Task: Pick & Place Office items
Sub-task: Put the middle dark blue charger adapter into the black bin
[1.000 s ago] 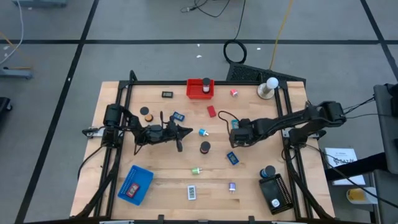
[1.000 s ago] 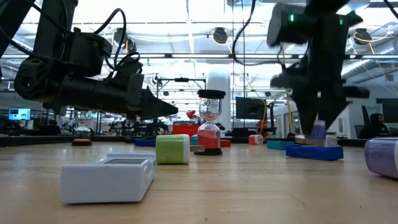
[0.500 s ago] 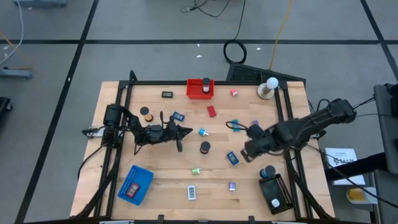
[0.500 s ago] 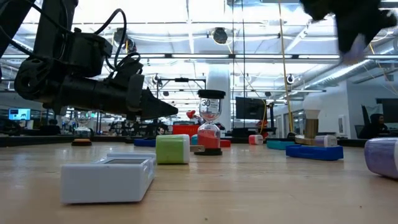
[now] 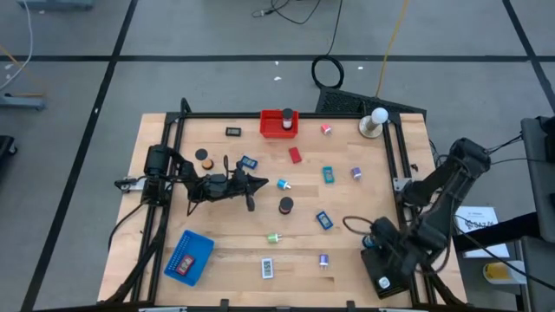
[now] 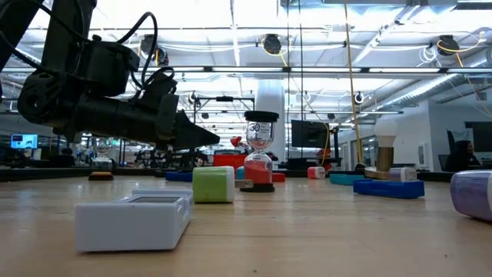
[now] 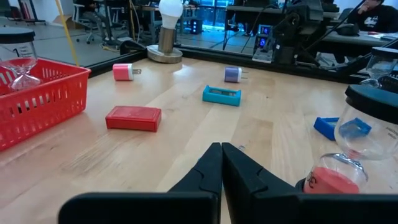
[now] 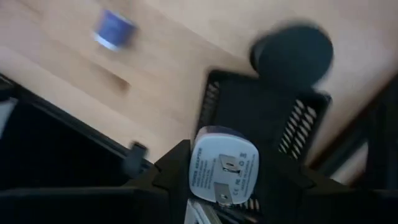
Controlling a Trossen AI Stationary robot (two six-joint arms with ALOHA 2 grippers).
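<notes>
Clamped on a white plug adapter [image 8: 222, 167] above the black tray [image 5: 387, 269], right gripper [image 5: 382, 238] best lowered before release; left gripper [image 7: 221, 163] pinched together, idle.

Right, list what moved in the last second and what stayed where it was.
The right gripper swung from the table's middle, near the teal block, to above the black tray at the near right corner, carrying a white plug-like item between its fingers. It left the low view. The left gripper stayed shut over the middle-left, and the loose items and the red tray did not shift.
</notes>
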